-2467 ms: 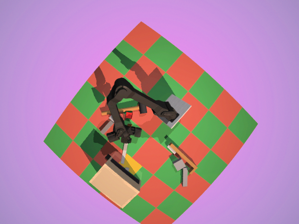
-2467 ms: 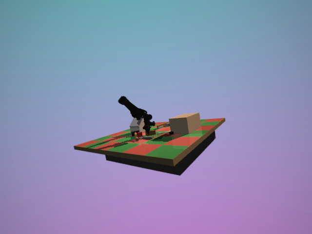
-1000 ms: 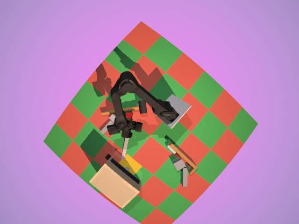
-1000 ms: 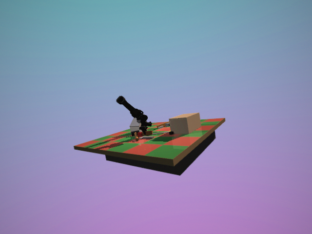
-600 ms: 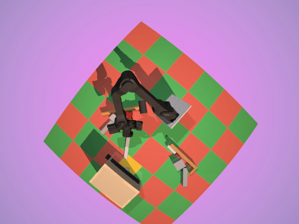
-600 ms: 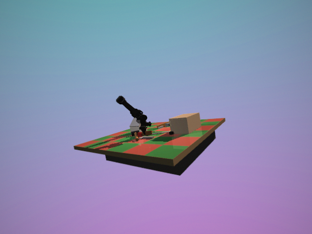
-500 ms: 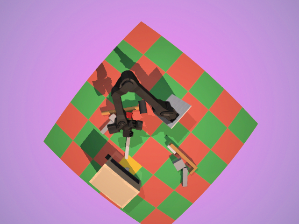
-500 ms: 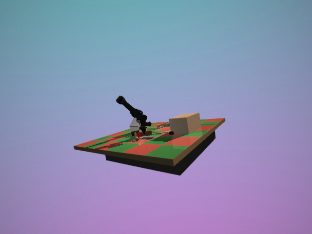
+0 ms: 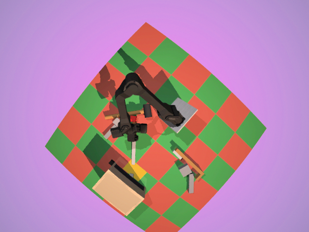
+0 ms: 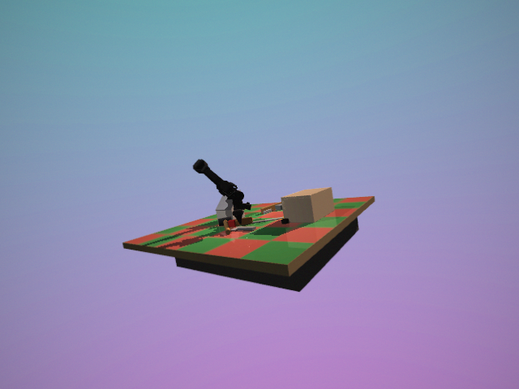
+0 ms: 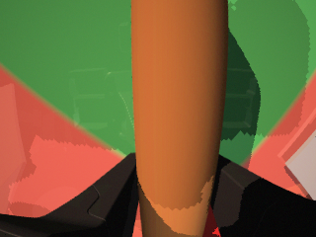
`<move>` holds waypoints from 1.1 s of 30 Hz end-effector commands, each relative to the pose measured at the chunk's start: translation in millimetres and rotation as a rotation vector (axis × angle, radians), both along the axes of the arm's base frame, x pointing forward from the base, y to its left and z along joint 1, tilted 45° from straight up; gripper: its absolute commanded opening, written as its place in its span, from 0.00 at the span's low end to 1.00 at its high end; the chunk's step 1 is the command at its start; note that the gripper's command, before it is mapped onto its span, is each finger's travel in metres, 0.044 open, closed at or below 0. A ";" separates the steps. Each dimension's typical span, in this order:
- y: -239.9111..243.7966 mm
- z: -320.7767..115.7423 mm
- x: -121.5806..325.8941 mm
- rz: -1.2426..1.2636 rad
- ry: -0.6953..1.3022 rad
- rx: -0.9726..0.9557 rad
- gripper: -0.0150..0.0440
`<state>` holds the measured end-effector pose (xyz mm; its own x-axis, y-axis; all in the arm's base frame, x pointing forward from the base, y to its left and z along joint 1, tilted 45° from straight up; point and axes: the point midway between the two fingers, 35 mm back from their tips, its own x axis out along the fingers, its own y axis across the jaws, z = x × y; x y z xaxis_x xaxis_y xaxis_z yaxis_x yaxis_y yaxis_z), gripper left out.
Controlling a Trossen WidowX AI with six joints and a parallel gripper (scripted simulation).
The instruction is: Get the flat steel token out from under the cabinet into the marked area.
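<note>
My gripper [image 9: 130, 130] [image 10: 239, 220] [image 11: 172, 161] points down, shut on the orange handle [image 11: 180, 99] of a tool. The tool's pale flat shaft [image 9: 133, 152] reaches from under the hand toward the cabinet, its far end over the near corner of the yellow marked area [image 9: 139, 170]. The beige cabinet [image 9: 118, 192] [image 10: 298, 209] has a dark strip [image 9: 128, 176] along its front. A small grey piece, seemingly the token [image 9: 131, 175], shows on the yellow area beside that strip, apart from the visible shaft. Whether the strip hides part of it or it touches anything, I cannot tell.
A red block [image 9: 133, 118] and a mallet with an orange handle [image 9: 109, 116] and dark head [image 9: 147, 110] lie behind the hand. A grey bar [image 9: 107, 134] is beside them. At the right lie an orange angled stick [image 9: 189, 163], a grey block [image 9: 185, 170] and a grey bar [image 9: 190, 183].
</note>
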<state>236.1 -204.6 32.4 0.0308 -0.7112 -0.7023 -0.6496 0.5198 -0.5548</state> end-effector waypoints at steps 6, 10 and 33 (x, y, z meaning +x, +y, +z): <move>-5.7 8.7 8.9 0.020 0.004 0.000 0.25; -8.3 11.5 11.0 0.023 0.006 0.000 0.25; -21.7 26.3 23.3 0.029 0.011 -0.002 0.25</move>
